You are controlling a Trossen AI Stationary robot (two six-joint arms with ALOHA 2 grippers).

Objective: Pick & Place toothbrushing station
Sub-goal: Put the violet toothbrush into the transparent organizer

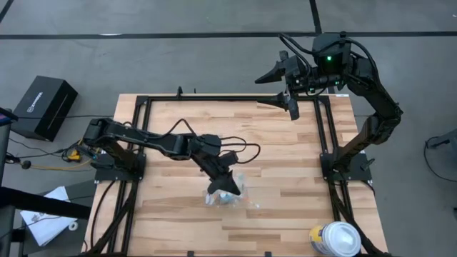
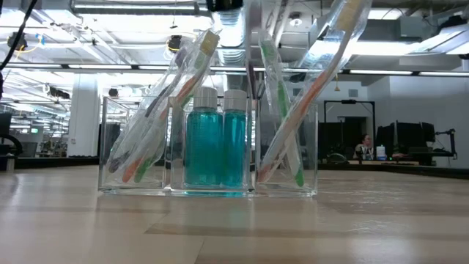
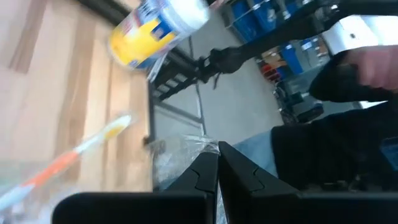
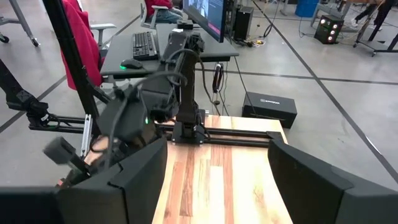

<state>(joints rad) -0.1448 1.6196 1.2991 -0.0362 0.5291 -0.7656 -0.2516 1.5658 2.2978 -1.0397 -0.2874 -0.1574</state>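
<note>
Overhead, holder [image 1: 232,194] half-hidden beneath left gripper [image 1: 223,187]

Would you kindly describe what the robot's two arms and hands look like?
Both arms are matte black, built of jointed segments with loose black cables looping alongside. The left hand and right hand each end in two angular dark fingers. A green light glows on the right arm's wrist.

High view: overhead, straight down on whole bench [image 1: 285,178]. Low view: bench-level, close on clear holder [image 2: 209,147], shared with overhead. Wrist views: look forward past each arm's own jaws.
</note>
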